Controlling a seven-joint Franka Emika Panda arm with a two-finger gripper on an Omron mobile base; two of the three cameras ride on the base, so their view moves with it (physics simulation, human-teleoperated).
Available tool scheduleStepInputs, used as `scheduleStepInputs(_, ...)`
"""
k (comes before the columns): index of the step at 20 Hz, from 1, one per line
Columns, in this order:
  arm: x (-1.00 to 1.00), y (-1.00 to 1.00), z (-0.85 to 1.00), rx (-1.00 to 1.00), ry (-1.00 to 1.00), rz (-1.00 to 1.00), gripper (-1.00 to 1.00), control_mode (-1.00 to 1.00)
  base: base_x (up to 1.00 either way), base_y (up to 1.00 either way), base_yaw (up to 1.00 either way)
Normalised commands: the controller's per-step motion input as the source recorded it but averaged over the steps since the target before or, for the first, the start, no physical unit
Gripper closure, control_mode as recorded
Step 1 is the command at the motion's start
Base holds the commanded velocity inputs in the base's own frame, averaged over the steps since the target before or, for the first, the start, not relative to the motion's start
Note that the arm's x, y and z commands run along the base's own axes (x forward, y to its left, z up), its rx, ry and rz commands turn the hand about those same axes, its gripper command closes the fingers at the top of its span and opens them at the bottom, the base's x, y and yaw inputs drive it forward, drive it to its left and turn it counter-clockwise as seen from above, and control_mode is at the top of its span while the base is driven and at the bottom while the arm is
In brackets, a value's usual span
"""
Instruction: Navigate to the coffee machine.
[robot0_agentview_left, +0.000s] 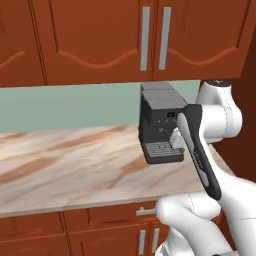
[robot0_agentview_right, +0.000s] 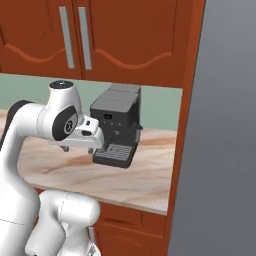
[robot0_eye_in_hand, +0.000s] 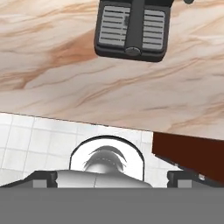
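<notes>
Base close in front of the coffee machine; navigation looks nearly done.

The coffee machine (robot0_agentview_left: 159, 122) stands right of centre in the left base view, on the marbled surface (robot0_agentview_left: 65, 165) under the red cabinets (robot0_agentview_left: 100, 35); its drip tray (robot0_eye_in_hand: 131, 30) sits top centre in the hand view. The jaws are open. The next move likely calls for a small squaring-up, or a stop.

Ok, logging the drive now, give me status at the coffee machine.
Gripper open, holding nothing, above the counter edge. Coffee machine directly ahead, at the counter's right end. Nothing between base and machine.
</notes>
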Motion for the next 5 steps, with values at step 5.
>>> scheduleStepInputs(5, 0.00, 0.00, 0.00, 0.00, 0.00, 0.00, -1.00, 1.00, 0.46, 0.30, -0.13)
